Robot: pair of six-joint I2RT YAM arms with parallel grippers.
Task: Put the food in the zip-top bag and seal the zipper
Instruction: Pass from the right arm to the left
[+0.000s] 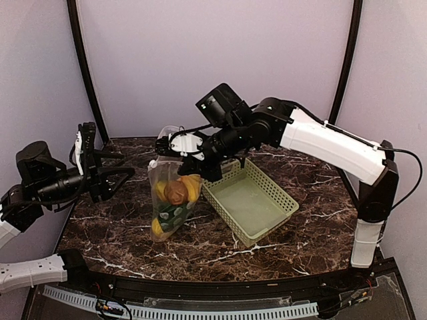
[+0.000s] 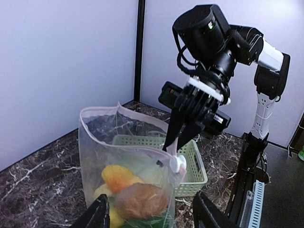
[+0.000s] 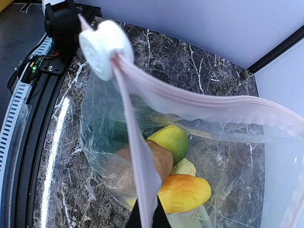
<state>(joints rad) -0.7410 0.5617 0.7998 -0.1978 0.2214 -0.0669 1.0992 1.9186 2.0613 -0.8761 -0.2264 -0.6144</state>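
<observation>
I had the right jaws pinched shut on the zipper (image 3: 190, 102) of the bag (image 1: 160, 177), a short way along from the white slider (image 3: 104, 47). The bag hung from that pinch with its bottom seemingly resting on the counter (image 1: 120, 233), just left of the green basket (image 1: 285, 195). The food (image 1: 177, 193) sat low inside the bag. I could tell apart a yellow-green lemon (image 3: 171, 140), a brown potato (image 3: 142, 166) and an orange piece (image 3: 183, 192). The mouth gaped, its two pink strips well apart. My left jaws stood wide and held nothing, off to the left of the bag at about rim height.

I judged the loading done and only the sealing left. To do that well, I wanted the left jaws on the far corner of the mouth, closing on both strips at once rather than on the thin film below them. A gentle pull against the right-hand hold should then lay the strips flat together before anything ran along them. The bag had to stay upright throughout, or the food could roll toward the opening.
</observation>
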